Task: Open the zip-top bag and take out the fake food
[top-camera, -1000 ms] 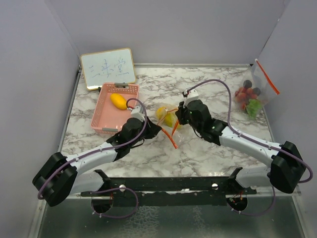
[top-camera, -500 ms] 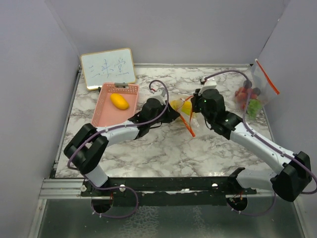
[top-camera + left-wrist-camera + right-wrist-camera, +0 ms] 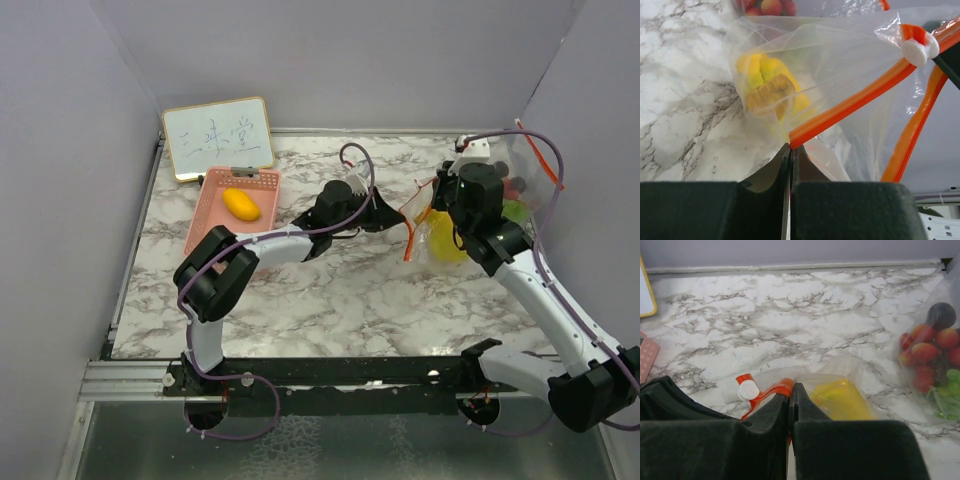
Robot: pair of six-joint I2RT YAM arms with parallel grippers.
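The pink basket (image 3: 205, 236) at the left of the tabletop (image 3: 330, 290) holds one yellow-orange lemon piece (image 3: 239, 204). Just right of the basket, the left end effector (image 3: 790, 154) is clamped shut on the orange zip strip (image 3: 850, 105) of the zip-top bag (image 3: 840, 55), which has yellow fake food (image 3: 767, 82) inside. Farther right of the basket, the right end effector (image 3: 791, 389) is closed on the same bag's top beside its white slider (image 3: 748, 389), and farthest from the basket stands a second bag (image 3: 535, 165) of red berries (image 3: 924, 351).
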